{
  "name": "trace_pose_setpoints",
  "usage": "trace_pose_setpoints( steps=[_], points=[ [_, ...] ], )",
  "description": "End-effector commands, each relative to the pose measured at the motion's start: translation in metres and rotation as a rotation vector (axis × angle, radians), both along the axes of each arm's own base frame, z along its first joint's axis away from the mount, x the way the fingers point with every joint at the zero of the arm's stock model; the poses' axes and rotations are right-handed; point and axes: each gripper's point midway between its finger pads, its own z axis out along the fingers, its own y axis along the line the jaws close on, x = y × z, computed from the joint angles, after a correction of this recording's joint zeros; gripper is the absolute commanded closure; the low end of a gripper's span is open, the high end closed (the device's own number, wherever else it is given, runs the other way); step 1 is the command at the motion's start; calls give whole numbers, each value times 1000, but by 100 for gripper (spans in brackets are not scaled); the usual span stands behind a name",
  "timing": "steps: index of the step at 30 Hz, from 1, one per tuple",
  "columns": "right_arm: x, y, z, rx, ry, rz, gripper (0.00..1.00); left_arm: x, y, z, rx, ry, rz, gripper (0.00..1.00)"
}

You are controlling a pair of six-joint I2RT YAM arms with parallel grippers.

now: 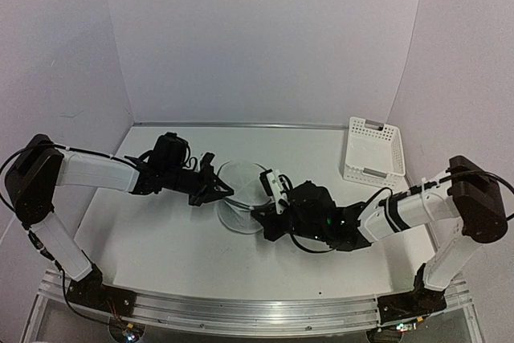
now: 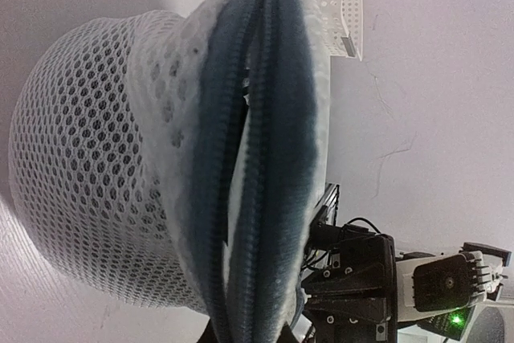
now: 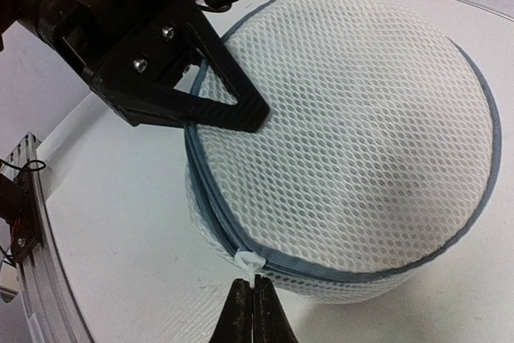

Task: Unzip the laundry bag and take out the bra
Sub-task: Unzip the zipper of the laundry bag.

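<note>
Jaws of my right gripper [image 3: 255,316] are pressed together and pinch the small white plastic zip pull [image 3: 249,263], which stands just above their tips. From this pull the laundry bag [image 3: 345,134], a low round drum of translucent white honeycomb mesh, lies straight ahead of these jaws. It sits on the white table [image 1: 161,238] between my two arms. Its blue-grey woven zip tape [image 3: 365,274] has no straight long axis: it runs as a ring around the edge of the lid. So I judge that the coming move must follow this curve sideways along the rim, not come back toward me. The zip looks open between the pull and my left gripper. Further around the rim, my left gripper [image 3: 255,118] has its flat black triangular fingers over the lid edge, and they seem clamped on the rim to steady the soft bag. The mesh looks limp and should give easily. The bra I cannot see; nothing dark shows through the mesh. At the far right of the table stands the white slotted plastic basket [image 1: 371,150].
</note>
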Motion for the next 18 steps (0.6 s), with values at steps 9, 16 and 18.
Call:
trace_pose_setpoints(
  steps=[9,16,18],
  points=[
    [19,-59,11,-19,-78,-154,100,2,-17,66,-125,-227,-148,100],
    [47,-101,11,-53,-97,-243,100,-2,-16,77,-54,-305,-237,100],
    [53,-109,13,-68,-112,-257,100,-3,-16,76,-41,-311,-261,100]
  ],
)
